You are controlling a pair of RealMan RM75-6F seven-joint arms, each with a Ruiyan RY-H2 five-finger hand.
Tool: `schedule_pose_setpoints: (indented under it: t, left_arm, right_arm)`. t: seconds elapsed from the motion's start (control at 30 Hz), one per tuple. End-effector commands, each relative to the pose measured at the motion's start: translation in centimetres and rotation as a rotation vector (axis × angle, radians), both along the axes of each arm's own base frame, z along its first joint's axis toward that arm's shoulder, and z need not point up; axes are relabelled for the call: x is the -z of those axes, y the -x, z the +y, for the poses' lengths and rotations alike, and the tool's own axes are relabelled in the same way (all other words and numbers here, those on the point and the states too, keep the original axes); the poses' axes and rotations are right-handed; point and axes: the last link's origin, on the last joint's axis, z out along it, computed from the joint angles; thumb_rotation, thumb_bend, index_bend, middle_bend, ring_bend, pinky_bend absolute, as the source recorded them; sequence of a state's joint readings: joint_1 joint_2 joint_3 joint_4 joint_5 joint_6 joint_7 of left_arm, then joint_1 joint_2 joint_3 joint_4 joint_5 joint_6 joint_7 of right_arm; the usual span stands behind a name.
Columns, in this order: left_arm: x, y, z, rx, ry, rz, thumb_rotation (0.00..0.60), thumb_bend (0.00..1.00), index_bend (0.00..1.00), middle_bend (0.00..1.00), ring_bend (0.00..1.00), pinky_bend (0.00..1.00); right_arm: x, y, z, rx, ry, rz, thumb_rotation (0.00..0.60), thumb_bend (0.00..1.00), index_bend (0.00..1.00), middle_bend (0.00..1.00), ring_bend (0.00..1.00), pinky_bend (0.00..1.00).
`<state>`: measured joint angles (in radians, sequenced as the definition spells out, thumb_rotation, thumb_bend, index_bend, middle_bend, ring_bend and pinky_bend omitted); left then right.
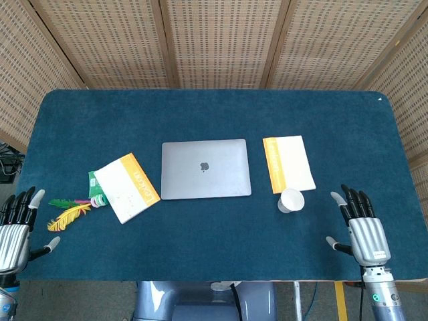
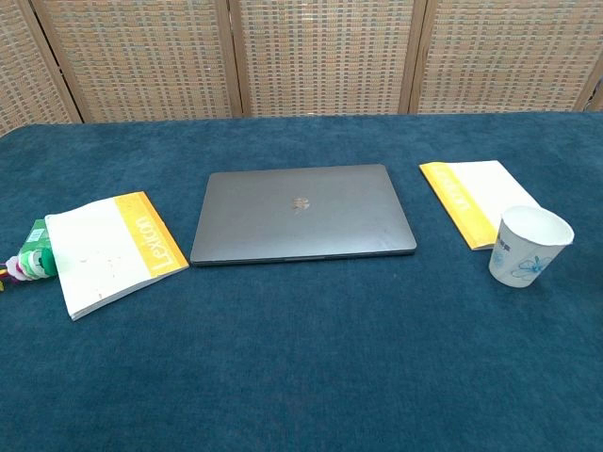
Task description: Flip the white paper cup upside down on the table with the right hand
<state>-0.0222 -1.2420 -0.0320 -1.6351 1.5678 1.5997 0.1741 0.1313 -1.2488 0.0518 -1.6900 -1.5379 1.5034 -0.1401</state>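
White paper cup (image 1: pixel 291 200) upright on the surface (image 1: pixel 200 234); your right hand (image 1: pixel 362 229) spread, holding nothing, near it; left hand (image 1: pixel 16 227) likewise.

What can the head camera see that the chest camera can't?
Only the head view shows the robot's two hands: the left hand and the right hand, both held above the table with fingers apart, holding nothing. It also shows the yellow feather.

Only the chest view shows the blue flower print on the side of the white paper cup.

Both show the cup standing mouth up, the closed laptop, the right book and the blue table.
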Motion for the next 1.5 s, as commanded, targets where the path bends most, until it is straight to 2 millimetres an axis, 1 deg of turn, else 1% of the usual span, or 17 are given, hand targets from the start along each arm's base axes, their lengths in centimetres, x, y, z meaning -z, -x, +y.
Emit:
schedule_pose_setpoints:
  t: [0.03, 0.53, 0.73, 0.8, 0.9, 1.0, 1.13, 1.23, 1.33, 1.5]
  left_arm:
    - [0.0, 0.0, 0.0, 0.0, -0.003, 0.0, 0.6, 0.14, 0.0, 0.0, 0.0, 0.0]
    - [0.0, 0.0, 0.0, -0.003, 0.011, 0.005, 0.6, 0.15, 0.0, 0.0, 0.0, 0.0]
    - [0.0, -0.1, -0.1, -0.006, 0.012, 0.002, 0.6, 0.15, 0.0, 0.0, 0.0, 0.0]
    - [0.1, 0.0, 0.0, -0.008, 0.016, 0.004, 0.6, 0.15, 0.0, 0.0, 0.0, 0.0]
    - [0.1, 0.0, 0.0, -0.009, 0.015, 0.003, 0.6, 0.15, 0.0, 0.0, 0.0, 0.0]
    - [0.0, -0.1, 0.0, -0.008, 0.014, 0.001, 0.6, 0.16, 0.0, 0.0, 0.0, 0.0]
    - [0.0, -0.2, -0.1, -0.002, 0.015, -0.002, 0.6, 0.16, 0.0, 0.0, 0.0, 0.0]
    - [0.2, -0.2, -0.1, 0.0, 0.024, 0.003, 0.6, 0.16, 0.0, 0.0, 0.0, 0.0]
    - [0.3, -0.2, -0.1, 0.002, 0.028, 0.006, 0.6, 0.16, 0.0, 0.0, 0.0, 0.0]
    - [0.4, -0.3, -0.1, 0.002, 0.031, 0.009, 0.6, 0.17, 0.0, 0.0, 0.0, 0.0]
  right_arm:
    - [0.1, 0.0, 0.0, 0.0, 0.001, 0.0, 0.6, 0.18, 0.0, 0.0, 0.0, 0.0]
    - [0.3, -0.3, 0.1, -0.007, -0.031, -0.018, 0.6, 0.18, 0.0, 0.0, 0.0, 0.0]
    - [0.4, -0.9, -0.4, -0.015, -0.044, -0.022, 0.6, 0.18, 0.11, 0.0, 0.0, 0.0]
    - [0.7, -1.3, -0.7, -0.019, -0.06, -0.02, 0.6, 0.18, 0.13, 0.0, 0.0, 0.0]
    - [1.4, -2.5, -1.7, -0.026, -0.096, 0.004, 0.6, 0.18, 0.14, 0.0, 0.0, 0.0]
    - [1.7, -3.2, -2.2, -0.021, -0.113, 0.012, 0.6, 0.18, 0.16, 0.0, 0.0, 0.0]
    - [2.5, -4.5, -3.5, -0.008, -0.15, 0.046, 0.6, 0.18, 0.18, 0.0, 0.0, 0.0]
    - [3.3, -5.5, -5.4, 0.021, -0.185, 0.094, 0.6, 0.17, 0.2, 0.0, 0.0, 0.0]
    - [3.8, -5.9, -6.7, 0.06, -0.199, 0.122, 0.6, 0.17, 0.21, 0.0, 0.0, 0.0]
    - [4.5, -6.1, -8.2, 0.098, -0.211, 0.151, 0.6, 0.18, 0.24, 0.0, 0.0, 0.0]
